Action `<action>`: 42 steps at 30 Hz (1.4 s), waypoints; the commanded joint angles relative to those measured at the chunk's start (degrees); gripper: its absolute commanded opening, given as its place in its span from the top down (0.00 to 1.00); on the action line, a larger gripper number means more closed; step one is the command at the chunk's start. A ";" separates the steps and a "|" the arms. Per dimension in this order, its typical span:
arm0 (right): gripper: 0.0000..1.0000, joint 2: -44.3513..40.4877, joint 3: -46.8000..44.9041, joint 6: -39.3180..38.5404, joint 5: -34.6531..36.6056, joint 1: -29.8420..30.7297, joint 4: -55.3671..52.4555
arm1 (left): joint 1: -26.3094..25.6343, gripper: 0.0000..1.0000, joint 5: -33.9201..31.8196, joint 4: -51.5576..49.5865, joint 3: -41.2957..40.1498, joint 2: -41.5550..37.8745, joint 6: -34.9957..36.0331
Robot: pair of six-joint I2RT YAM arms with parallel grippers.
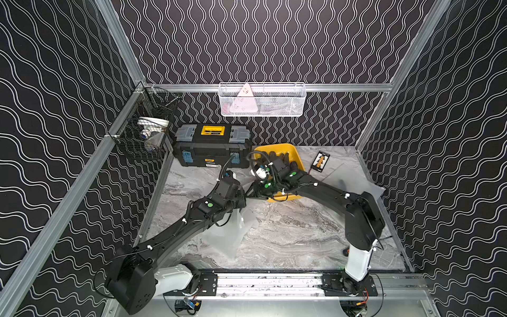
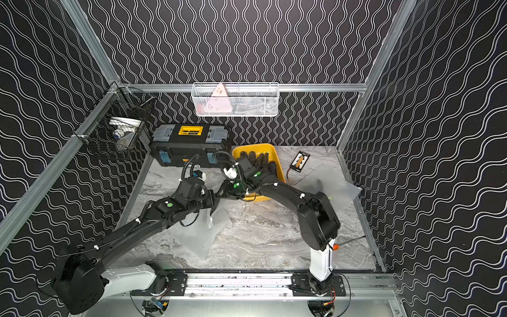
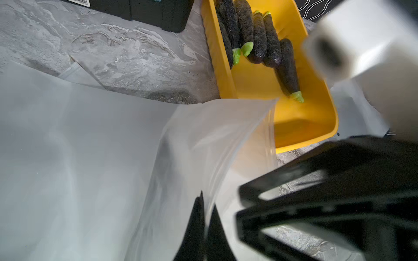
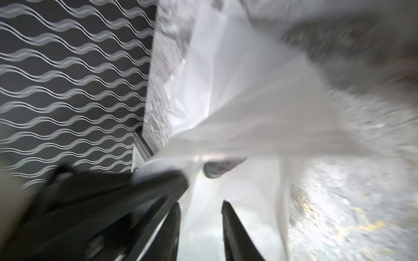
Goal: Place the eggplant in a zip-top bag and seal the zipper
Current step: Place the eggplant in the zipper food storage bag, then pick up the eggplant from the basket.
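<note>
Left gripper is pinched closed on the mouth edge of the translucent frosted plastic zip-top bag. Right gripper has its jaws apart and holds nothing. A dark purple eggplant shows through the bag film just beyond its fingertips. Further eggplants lie in the yellow plastic tray.

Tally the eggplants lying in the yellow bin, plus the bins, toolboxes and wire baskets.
Yellow bin: 1
Eggplants inside it, by the left wrist view: 6
Toolbox: 1
Wire baskets: 2, white and black
Total: 10
</note>
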 commanded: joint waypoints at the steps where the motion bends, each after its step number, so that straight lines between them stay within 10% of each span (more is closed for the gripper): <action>1: 0.61 -2.75 -0.84 -1.22 3.84 -4.06 -0.97 | 0.17 1.00 -1.60 -1.13 0.61 0.34 0.44; 14: 0.51 3.02 -1.52 -15.26 41.40 -21.23 -5.49 | 0.19 1.00 0.08 -1.09 0.22 1.65 0.23; 31: 0.50 17.68 5.30 -20.48 45.24 -21.92 -0.71 | 0.20 1.00 0.22 -1.38 1.02 2.78 0.77; 42: 0.76 15.06 4.45 -19.76 41.63 -21.77 -0.42 | 0.30 1.00 -0.29 -1.47 1.14 3.15 0.83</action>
